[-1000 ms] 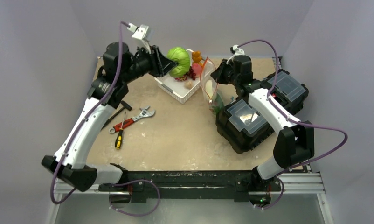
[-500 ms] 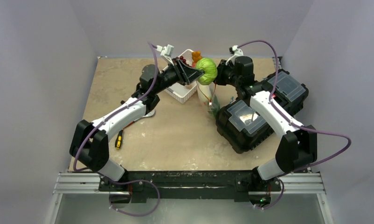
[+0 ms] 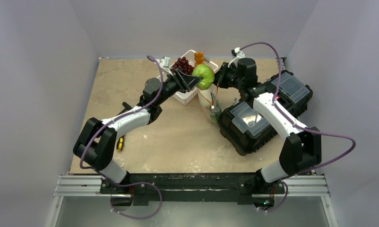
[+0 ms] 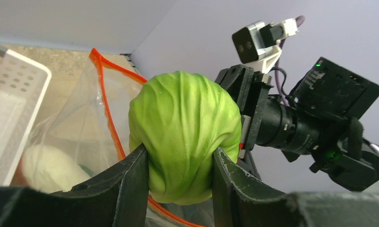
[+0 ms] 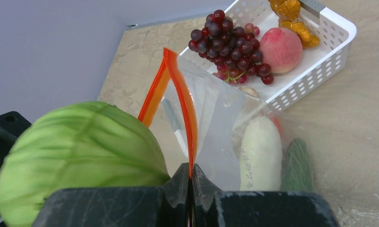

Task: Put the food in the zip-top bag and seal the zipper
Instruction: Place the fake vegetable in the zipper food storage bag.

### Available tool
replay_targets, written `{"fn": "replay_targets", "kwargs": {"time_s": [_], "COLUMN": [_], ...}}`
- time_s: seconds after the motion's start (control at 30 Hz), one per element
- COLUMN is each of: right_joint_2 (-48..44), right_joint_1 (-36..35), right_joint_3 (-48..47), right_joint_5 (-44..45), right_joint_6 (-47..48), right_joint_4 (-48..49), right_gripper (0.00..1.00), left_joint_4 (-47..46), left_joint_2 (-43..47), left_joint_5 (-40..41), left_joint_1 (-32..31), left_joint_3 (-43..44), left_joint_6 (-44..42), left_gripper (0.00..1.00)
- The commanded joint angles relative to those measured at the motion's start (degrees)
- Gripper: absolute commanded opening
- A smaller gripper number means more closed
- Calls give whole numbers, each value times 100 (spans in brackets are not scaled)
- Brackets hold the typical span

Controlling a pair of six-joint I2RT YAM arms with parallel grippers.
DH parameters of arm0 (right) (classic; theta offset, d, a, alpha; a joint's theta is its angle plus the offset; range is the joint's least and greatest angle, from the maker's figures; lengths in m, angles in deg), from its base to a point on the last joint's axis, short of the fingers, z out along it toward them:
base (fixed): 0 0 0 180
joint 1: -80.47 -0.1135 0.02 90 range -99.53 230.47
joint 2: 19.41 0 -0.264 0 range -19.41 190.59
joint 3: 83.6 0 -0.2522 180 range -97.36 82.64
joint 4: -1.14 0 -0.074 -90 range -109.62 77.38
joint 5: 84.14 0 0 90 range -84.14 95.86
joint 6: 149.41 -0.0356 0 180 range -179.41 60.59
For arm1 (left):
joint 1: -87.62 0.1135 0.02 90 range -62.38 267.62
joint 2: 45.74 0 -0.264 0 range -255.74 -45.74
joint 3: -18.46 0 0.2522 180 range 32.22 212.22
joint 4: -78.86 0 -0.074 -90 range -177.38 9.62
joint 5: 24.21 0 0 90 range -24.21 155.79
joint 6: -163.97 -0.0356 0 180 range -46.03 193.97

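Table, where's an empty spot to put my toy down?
Bare patches: the near middle of the table, between the left arm and the black cases, and the far-left corner. Crowded at the back, where basket, bag and cabbage bunch.

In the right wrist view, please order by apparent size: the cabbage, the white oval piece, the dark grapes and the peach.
1. cabbage, by far, but it is nearest the camera.
2. dark grapes and white oval piece: they look about alike, so I do not rank them.
3. peach.
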Motion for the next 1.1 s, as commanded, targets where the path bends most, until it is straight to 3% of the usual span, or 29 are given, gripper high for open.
{"fn": "replay_targets", "kwargs": {"time_s": [0.0, 0.27, 0.43, 0.53, 0.9, 0.93, 0.97, 1.0, 1.07], "right_joint_2": [-184, -95, -69, -38, -1, -6, -11, -14, -15], "right_joint_1": [-33, -29, -32, -32, -34, -31, -33, -29, -31], "right_joint_3": [-99, -105, -90, -86, -89, -82, -87, -81, -83], "right_joint_5": [-248, -201, -221, -291, -344, -344, -343, -344, -344], "right_joint_6": [-110, -13, 13, 22, 29, 26, 36, 39, 39], "right_joint_4": [402, 557, 593, 636, 676, 674, 667, 665, 665], "right_gripper": [0, 0, 0, 0, 0, 0, 0, 0, 0], "left_joint_4": [476, 3521, 5045, 5435, 6053, 6061, 6070, 6033, 5856], "left_joint_2": [405, 621, 497, 427, 53, 45, 67, 112, 266], "left_joint_5": [233, 957, 1210, 1128, 213, 148, 151, 175, 229], "left_joint_1": [-10, -177, -217, -216, -215, -215, -215, -224, -225], "left_joint_3": [-238, 690, 1417, 1691, 2561, 2608, 2629, 2612, 2508], "left_joint_6": [-522, -1345, -1416, -1444, -1359, -1370, -1377, -1393, -1484], "left_gripper": [0, 0, 0, 7, 51, 58, 78, 92, 99]}}
